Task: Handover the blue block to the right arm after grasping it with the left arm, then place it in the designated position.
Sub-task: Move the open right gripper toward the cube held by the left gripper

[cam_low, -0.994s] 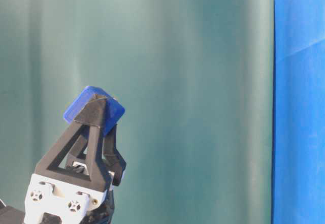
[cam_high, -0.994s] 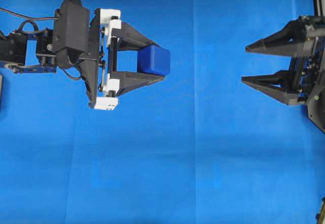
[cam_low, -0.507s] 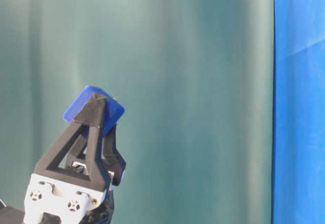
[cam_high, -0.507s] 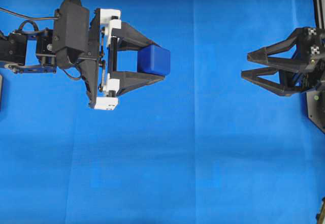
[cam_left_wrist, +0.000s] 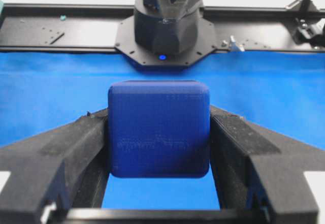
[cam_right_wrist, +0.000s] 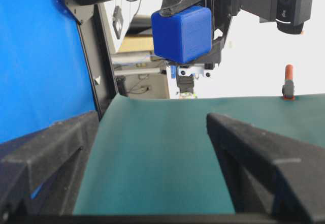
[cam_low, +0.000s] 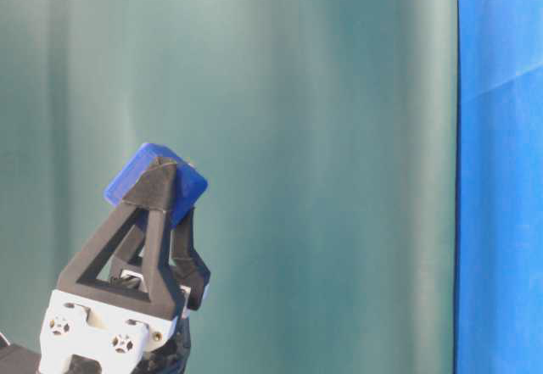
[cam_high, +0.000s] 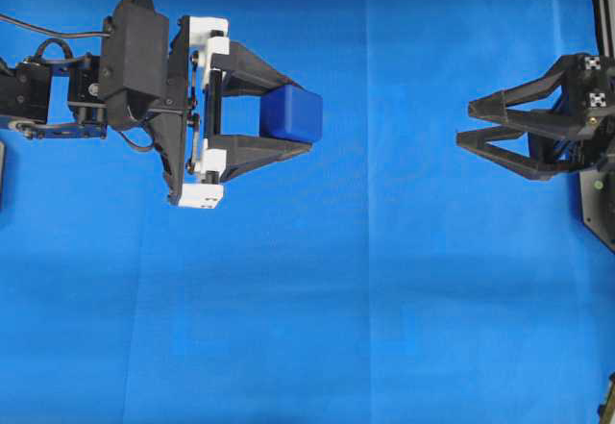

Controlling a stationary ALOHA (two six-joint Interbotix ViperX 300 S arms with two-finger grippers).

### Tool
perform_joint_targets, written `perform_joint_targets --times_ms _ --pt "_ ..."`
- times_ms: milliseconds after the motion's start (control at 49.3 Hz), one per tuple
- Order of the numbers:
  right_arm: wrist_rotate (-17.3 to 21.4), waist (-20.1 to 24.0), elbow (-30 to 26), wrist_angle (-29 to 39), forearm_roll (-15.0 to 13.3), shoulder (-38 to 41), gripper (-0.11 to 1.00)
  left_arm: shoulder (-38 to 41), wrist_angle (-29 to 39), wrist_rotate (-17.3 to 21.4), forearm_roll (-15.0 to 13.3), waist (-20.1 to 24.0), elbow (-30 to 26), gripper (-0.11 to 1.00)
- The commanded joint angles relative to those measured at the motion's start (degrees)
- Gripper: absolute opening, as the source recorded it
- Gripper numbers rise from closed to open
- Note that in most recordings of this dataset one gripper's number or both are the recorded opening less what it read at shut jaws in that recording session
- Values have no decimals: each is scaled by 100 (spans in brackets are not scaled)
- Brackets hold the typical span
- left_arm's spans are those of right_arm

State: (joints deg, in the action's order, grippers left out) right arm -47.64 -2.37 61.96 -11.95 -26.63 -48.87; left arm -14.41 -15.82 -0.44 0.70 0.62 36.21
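A: Status on the handover?

B: Left tool [cam_high: 293, 116] is clamped on the blue block [cam_high: 291, 114], one finger on each side face, held clear above the blue cloth [cam_high: 336, 328]. No shift in that grip over the last second.

A: And the right?

B: Right tool [cam_high: 466, 126] is wide open, nothing in it. It has rolled at the wrist: a second ago the fingers were spread flat as seen from overhead, now they stack closer together in that view. It sits well apart from the block, no contact.

A: So it's lining up?

B: Looks like it. My read is it's turning so its fingers can take the faces the left fingers aren't covering. From the right wrist view the block [cam_right_wrist: 182, 33] is up and ahead, above the line between the fingers.

A: What's left?

B: Everything past the pickup. The right needs to close the gap, clamp, then the left lets go. Placement comes after.
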Motion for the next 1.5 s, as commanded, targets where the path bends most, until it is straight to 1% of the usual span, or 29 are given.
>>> perform_joint_targets --times_ms 0,973,1095,1298,1480 --pt "18 -9 -158 -53 0 18 93 -132 -62 -9 -9 9 -70 48" --pt "18 0 -158 -132 18 18 93 -132 -62 -9 -9 9 -70 48" --pt "18 0 -167 -237 26 44 93 -132 -62 0 -9 9 -70 48" --pt "18 0 -396 -527 26 439 93 -132 -62 -9 -9 9 -70 48" --pt "18 0 -791 -536 35 1037 93 -141 -62 -9 -9 0 -62 48"
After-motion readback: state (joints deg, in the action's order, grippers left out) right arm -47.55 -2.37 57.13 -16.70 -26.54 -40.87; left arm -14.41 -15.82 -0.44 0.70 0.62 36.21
